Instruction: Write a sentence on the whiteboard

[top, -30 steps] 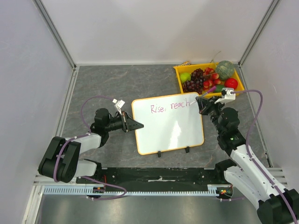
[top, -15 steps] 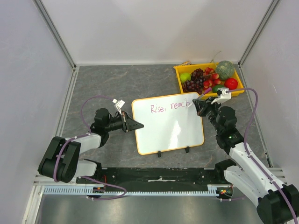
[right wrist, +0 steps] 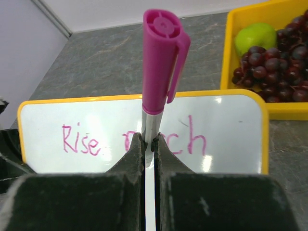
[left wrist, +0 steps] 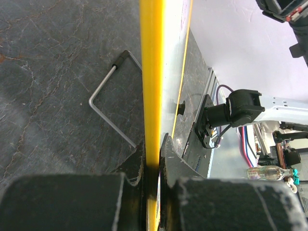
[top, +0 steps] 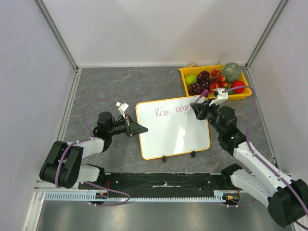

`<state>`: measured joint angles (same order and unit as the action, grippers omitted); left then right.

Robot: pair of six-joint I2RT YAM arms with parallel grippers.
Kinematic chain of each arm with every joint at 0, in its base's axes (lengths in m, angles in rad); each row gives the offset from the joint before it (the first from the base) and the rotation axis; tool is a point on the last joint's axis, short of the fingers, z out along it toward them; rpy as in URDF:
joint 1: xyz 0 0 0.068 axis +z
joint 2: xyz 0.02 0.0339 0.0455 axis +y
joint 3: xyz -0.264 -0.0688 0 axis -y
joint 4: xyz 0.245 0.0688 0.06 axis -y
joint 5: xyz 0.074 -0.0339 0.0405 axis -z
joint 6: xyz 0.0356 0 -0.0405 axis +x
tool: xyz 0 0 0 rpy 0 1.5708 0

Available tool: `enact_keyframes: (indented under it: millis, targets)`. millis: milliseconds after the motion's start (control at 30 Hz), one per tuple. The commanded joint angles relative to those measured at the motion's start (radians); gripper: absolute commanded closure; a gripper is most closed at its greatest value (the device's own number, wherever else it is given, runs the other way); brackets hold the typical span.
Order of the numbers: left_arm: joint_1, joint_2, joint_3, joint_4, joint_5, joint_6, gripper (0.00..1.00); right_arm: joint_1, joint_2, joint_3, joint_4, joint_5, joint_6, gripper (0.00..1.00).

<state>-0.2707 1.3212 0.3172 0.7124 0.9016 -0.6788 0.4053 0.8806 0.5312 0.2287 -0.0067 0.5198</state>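
The whiteboard [top: 168, 132], white with an orange-yellow rim, stands at a slant mid-table with two black clips on its near edge. Pinkish-red writing [top: 166, 111] on its far part reads "Rise, reach"; it also shows in the right wrist view [right wrist: 79, 140]. My left gripper [top: 139, 128] is shut on the board's left rim [left wrist: 152, 96]. My right gripper [top: 197, 108] is over the board's far right corner, above the end of "reach". It is shut on a marker [right wrist: 161, 67] with a magenta cap on its back end. The marker's tip is hidden.
A yellow tray [top: 243, 95] of fruit stands just beyond the board's far right corner, close behind my right gripper; it also shows in the right wrist view [right wrist: 228, 53]. A wire stand [left wrist: 108, 103] is behind the board. Walls close in the table at the sides and back.
My right gripper has moved left with the marker, from beside the board's far right corner to above the word "reach". The left arm and the board have not moved.
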Motion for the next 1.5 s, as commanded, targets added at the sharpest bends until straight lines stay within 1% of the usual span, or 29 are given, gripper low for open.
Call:
enact_keyframes:
  millis: [0, 167, 367, 667, 767, 1000, 1200, 1467]
  targets:
    - [0.002, 0.033, -0.010, -0.119, -0.184, 0.177, 0.98, 0.094, 0.030, 0.091, 0.043, 0.091, -0.035, 1.00]
    - [0.002, 0.033, -0.010, -0.117, -0.184, 0.177, 0.98, 0.205, 0.102, 0.136, 0.067, 0.137, -0.038, 1.00]
    - [0.002, 0.033, -0.010, -0.119, -0.184, 0.177, 0.98, 0.328, 0.149, 0.164, 0.098, 0.221, -0.064, 1.00]
    - [0.001, 0.033, -0.010, -0.117, -0.181, 0.179, 0.98, 0.536, 0.182, 0.153, 0.176, 0.370, -0.161, 1.00]
    - [0.001, 0.033, -0.012, -0.117, -0.182, 0.177, 0.98, 0.584, 0.198, 0.141, 0.210, 0.412, -0.187, 1.00]
    - [0.002, 0.033, -0.012, -0.117, -0.181, 0.177, 0.98, 0.645, 0.251, 0.138, 0.264, 0.479, -0.214, 1.00]
    - [0.002, 0.032, -0.012, -0.119, -0.181, 0.177, 0.98, 0.655, 0.299, 0.141, 0.317, 0.498, -0.219, 1.00]
    - [0.001, 0.032, -0.012, -0.119, -0.179, 0.179, 0.98, 0.656, 0.353, 0.141, 0.348, 0.527, -0.214, 1.00]
